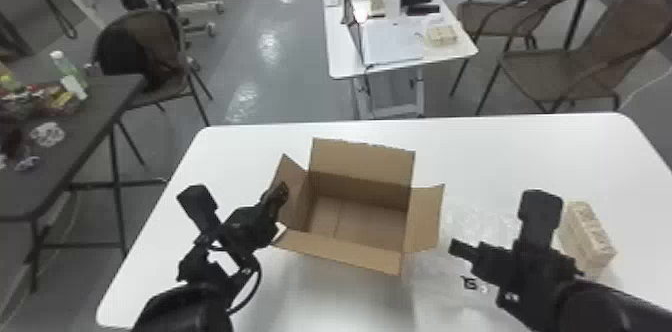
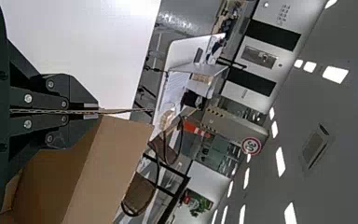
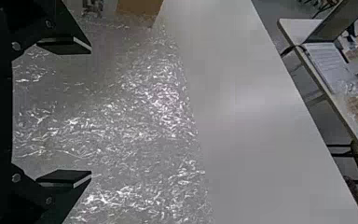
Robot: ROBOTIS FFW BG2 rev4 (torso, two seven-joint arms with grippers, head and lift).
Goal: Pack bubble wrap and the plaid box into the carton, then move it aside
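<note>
The left gripper (image 1: 281, 192) is closed on the carton's raised flap (image 1: 294, 198), at the carton's left side; in the left wrist view the thin cardboard edge runs between its jaws. The carton (image 1: 345, 253) stands on the bench (image 1: 500, 151) with its flaps spread. The right gripper (image 1: 454, 247) is at the carton's right, its jaws parted widely over the bubble wrap (image 1: 475, 221), which lies across the bench; whether they touch it, I cannot tell. The plaid box (image 1: 587, 236) is on the bench, on the outer side of the right gripper.

The head view shows the plaid box and the carton's inside, while the left wrist view looks out to a round sign (image 2: 251, 145) in the room. That sign has a red rim and a number; dark print (image 1: 469, 283) also shows by the right gripper.
</note>
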